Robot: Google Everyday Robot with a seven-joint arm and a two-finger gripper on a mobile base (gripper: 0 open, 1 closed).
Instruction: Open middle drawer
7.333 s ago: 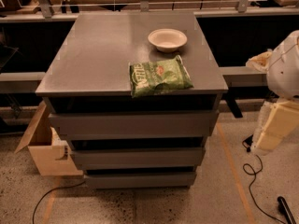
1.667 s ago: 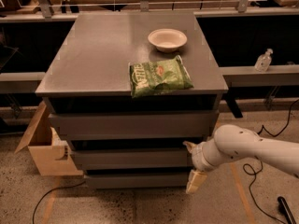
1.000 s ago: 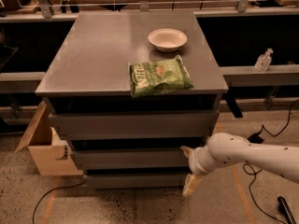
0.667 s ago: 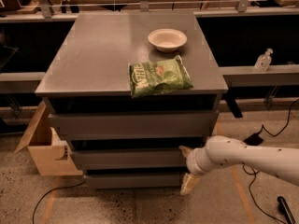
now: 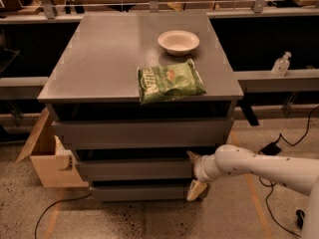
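Note:
The middle drawer (image 5: 134, 169) is the second dark-grey front of the cabinet, and it sits nearly flush with the drawers above and below. My gripper (image 5: 193, 173) is at the right end of that front, on a white arm that comes in from the right. One pale finger (image 5: 191, 156) points up at the drawer's top edge. The other finger (image 5: 196, 189) hangs down past its bottom edge. The fingers stand apart, astride the front's right end. I cannot tell whether they touch it.
A green chips bag (image 5: 169, 81) and a white bowl (image 5: 178, 41) lie on the cabinet top (image 5: 99, 59). An open cardboard box (image 5: 47, 158) stands on the floor at the left. A bottle (image 5: 281, 63) is on the right ledge. Cables (image 5: 279, 143) lie on the floor at the right.
The arm has come in from the right and down to the middle drawer's right end. Over the last second it has edged a little further left. The drawer has not visibly moved.

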